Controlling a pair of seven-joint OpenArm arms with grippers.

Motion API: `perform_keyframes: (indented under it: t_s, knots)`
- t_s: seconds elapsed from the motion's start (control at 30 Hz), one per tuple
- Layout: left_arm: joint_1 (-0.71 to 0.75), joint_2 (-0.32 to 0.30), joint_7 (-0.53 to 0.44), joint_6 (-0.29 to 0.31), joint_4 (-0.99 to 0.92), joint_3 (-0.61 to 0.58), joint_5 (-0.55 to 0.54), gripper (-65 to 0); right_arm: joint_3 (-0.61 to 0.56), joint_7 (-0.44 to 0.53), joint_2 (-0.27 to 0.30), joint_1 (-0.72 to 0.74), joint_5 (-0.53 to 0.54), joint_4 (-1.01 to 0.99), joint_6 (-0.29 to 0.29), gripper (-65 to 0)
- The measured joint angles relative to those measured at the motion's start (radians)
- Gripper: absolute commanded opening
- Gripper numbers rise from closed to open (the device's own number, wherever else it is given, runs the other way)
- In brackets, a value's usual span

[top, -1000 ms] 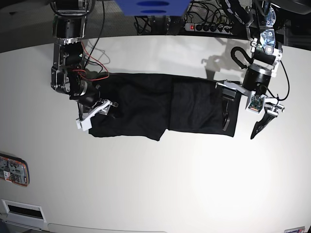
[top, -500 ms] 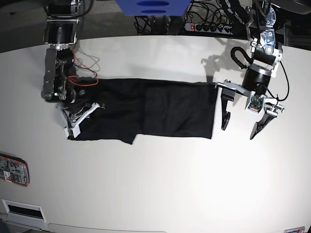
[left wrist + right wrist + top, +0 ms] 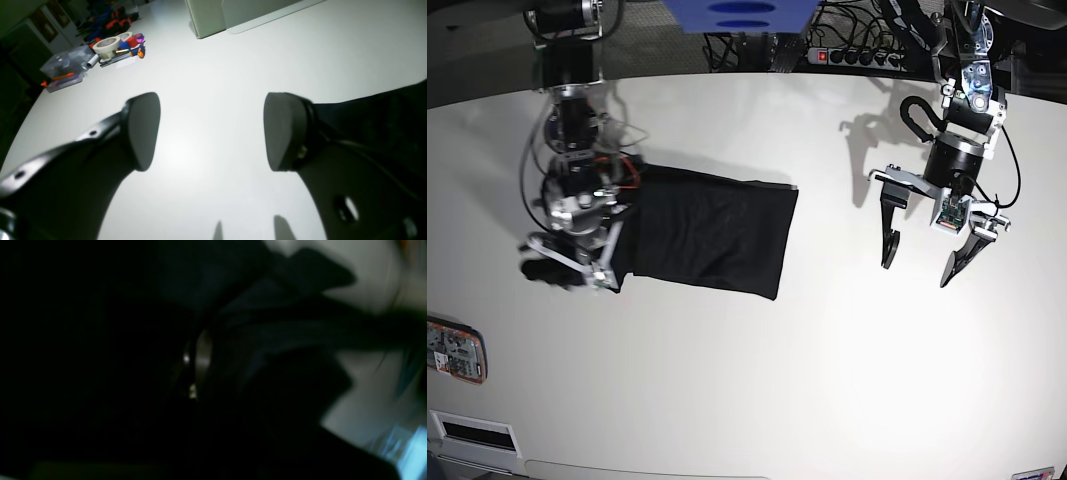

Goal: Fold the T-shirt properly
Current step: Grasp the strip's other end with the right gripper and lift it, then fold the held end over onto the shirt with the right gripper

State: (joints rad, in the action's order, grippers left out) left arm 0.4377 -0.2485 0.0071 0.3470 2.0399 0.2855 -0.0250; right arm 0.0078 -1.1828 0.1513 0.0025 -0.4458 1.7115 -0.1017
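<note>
Here the T-shirt [image 3: 712,240] lies bunched, apparently pinched by the clenched right pincer [image 3: 577,262].

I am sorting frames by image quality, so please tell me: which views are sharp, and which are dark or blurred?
Base view: sharp and evenly lit; the arms cast soft shadows on the white table. Left wrist view: the open left hand is slightly soft and backlit, with a bright glare patch on the table between its fingers. Right wrist view: mostly black and motion-blurred, filled by the T-shirt, so little detail can be read.
</note>
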Motion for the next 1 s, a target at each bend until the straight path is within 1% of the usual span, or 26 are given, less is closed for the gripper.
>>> perform_keyframes:
  t_s: [0.07,0.2,0.27,0.4,0.47,0.57,0.67,0.77,0.9,1.0]
  knots:
    - [0.001,0.000,0.000,0.000,-0.001,0.000,0.000,-19.4,-0.067,-0.051,-0.027,0.000,-0.039,0.057,-0.001,-65.0]
    - [0.000,0.000,0.000,0.000,-0.001,-0.001,0.000,-19.4,-0.176,-0.116,-0.047,0.030,-0.115,0.077,-0.005,-65.0]
    - [0.000,0.000,-0.001,0.000,-0.001,-0.001,0.000,-19.4,-0.214,-0.126,-0.069,0.044,-0.151,0.084,0.001,-65.0]
    - [0.012,-0.001,-0.002,0.000,-0.001,-0.001,0.000,-19.4,-0.289,-0.138,-0.130,0.035,-0.187,0.096,-0.002,-65.0]
    - [0.024,-0.001,-0.002,0.001,-0.001,-0.003,0.000,-19.4,-0.317,-0.141,-0.165,0.034,-0.241,0.099,-0.003,-65.0]
    - [0.022,-0.002,0.000,0.000,-0.002,-0.003,0.003,-19.4,-0.375,-0.139,-0.188,0.041,-0.303,0.107,0.001,-65.0]
    - [0.021,-0.002,0.000,0.000,-0.002,-0.003,0.003,-19.4,-0.404,-0.137,-0.226,0.039,-0.317,0.106,-0.002,-65.0]
    - [0.023,-0.002,0.000,0.000,-0.002,-0.003,0.003,-19.4,-0.408,-0.132,-0.262,0.039,-0.315,0.099,-0.002,-65.0]
    - [0.035,-0.004,0.000,-0.002,-0.002,-0.015,0.003,-19.4,-0.448,-0.132,-0.273,0.039,-0.323,0.099,0.001,-65.0]
    - [0.038,-0.004,0.000,0.005,-0.002,-0.035,0.003,-19.4,-0.462,-0.092,-0.277,0.039,-0.322,0.098,0.001,-65.0]
